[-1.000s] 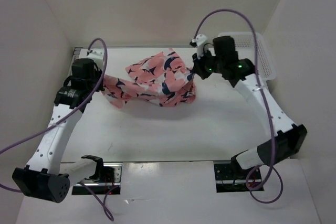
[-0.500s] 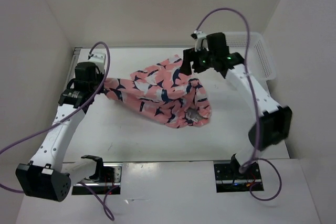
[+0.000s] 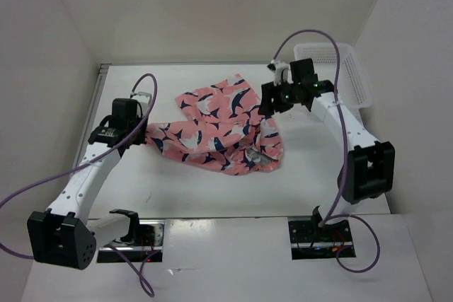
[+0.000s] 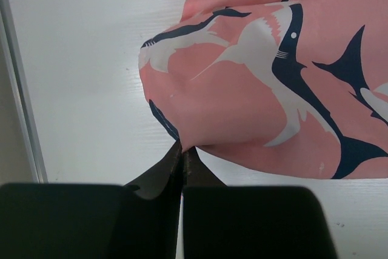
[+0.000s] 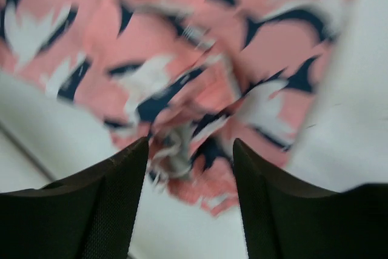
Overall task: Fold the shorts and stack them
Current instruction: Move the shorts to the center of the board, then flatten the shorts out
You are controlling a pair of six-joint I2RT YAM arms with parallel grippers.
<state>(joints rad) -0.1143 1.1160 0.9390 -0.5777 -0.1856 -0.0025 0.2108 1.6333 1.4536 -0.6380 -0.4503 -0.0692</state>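
The salmon-pink shorts [image 3: 219, 122] with navy-and-white sharks lie crumpled across the middle of the white table [image 3: 212, 189]. My left gripper [image 3: 146, 133] is shut on their left edge; in the left wrist view the closed fingertips [image 4: 183, 150] pinch a fold of the shorts [image 4: 260, 89]. My right gripper [image 3: 267, 107] hangs open just above the right end of the cloth. In the blurred right wrist view, the bunched shorts [image 5: 182, 59] lie below the right gripper [image 5: 191, 150], and nothing sits between its fingers.
A white plastic mesh basket [image 3: 354, 76] stands at the back right, behind the right arm. Pale walls close in the table on the left, back and right. Purple cables loop over both arms.
The right gripper has opened and let go of the shorts, which dropped and spread on the table. The left gripper, still shut on the cloth, has shifted right and toward the near edge.
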